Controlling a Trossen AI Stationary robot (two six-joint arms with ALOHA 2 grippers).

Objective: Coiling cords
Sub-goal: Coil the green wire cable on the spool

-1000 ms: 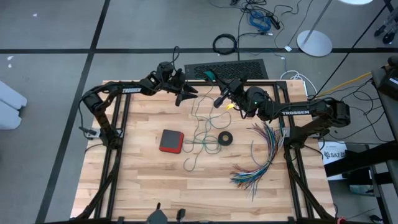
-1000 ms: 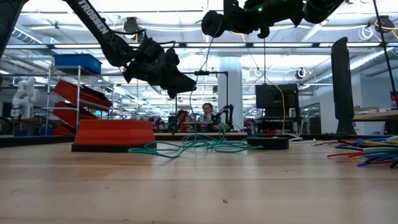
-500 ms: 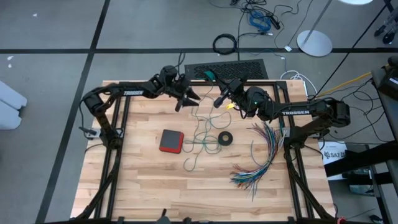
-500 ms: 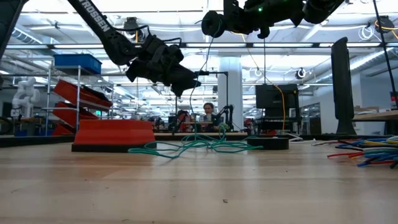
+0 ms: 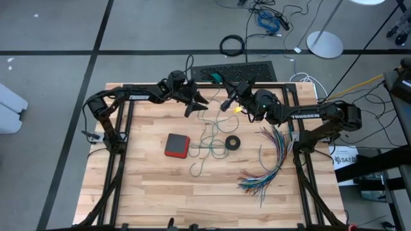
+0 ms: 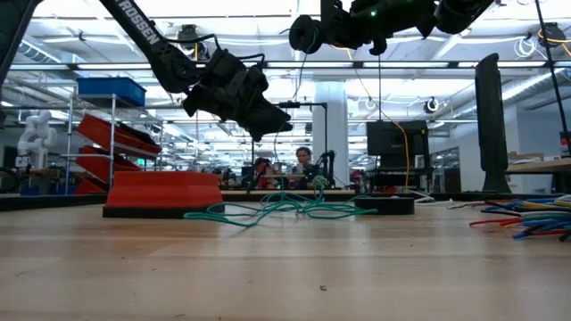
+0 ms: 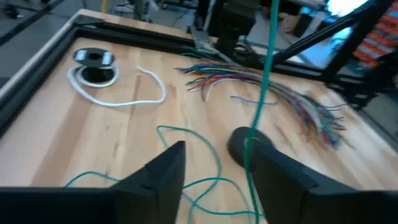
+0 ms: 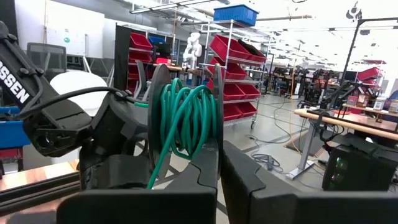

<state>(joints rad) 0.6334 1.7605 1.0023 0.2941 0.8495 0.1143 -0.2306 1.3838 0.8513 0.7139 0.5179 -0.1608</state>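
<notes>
Both arms are raised above the far half of the wooden bench (image 5: 160, 186), their claws close together near its middle. The right claw (image 5: 226, 102) is pinched fully shut on the rim of a black spool of the teal-green cord (image 8: 186, 115), which in the right wrist view sits wound between the spool's two dark flanges (image 8: 205, 168). From that spool a single strand of the same cord hangs down to the bench, where the rest lies in loose, tangled loops (image 5: 207, 146) between the red block (image 5: 177, 145) and the small black tape ring (image 5: 232, 142). The left claw (image 5: 195, 104) is up off the bench just beside the hanging strand, its fingers parted; in the left wrist view the strand (image 7: 262, 93) runs down just beside one finger (image 7: 273, 180), and I cannot tell whether it touches it or passes through the gap. The white cord (image 7: 118, 99) lies on the bench near the far edge, curling away from its small round black-and-white piece (image 7: 93, 59), well apart from both claws. The fanned bundle of multicoloured wires (image 5: 270, 160) is spread on the right side of the bench. In the low view, a person (image 6: 304, 160) shows far off in the room behind.
</notes>
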